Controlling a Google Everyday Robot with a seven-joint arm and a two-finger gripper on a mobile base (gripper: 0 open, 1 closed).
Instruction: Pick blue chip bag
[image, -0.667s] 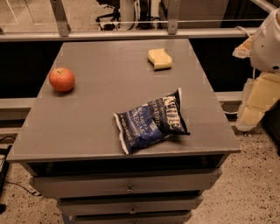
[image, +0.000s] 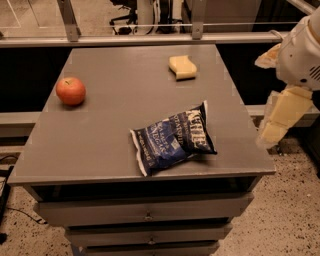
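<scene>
The blue chip bag (image: 172, 138) lies flat on the grey table (image: 100, 135), near the front edge and right of the middle. It is dark navy with white lettering and white crimped ends. My gripper (image: 270, 134), cream-coloured on a white arm, hangs off the table's right side. It points down and left, level with the bag and a bag's width to its right, and touches nothing.
A red apple (image: 70, 91) sits at the table's left. A yellow sponge (image: 182, 67) lies at the back right. Drawers (image: 145, 215) are below the tabletop. A rail (image: 150, 40) runs behind the table.
The gripper has moved slightly left, closer to the table's right edge. The bag, apple and sponge have not moved.
</scene>
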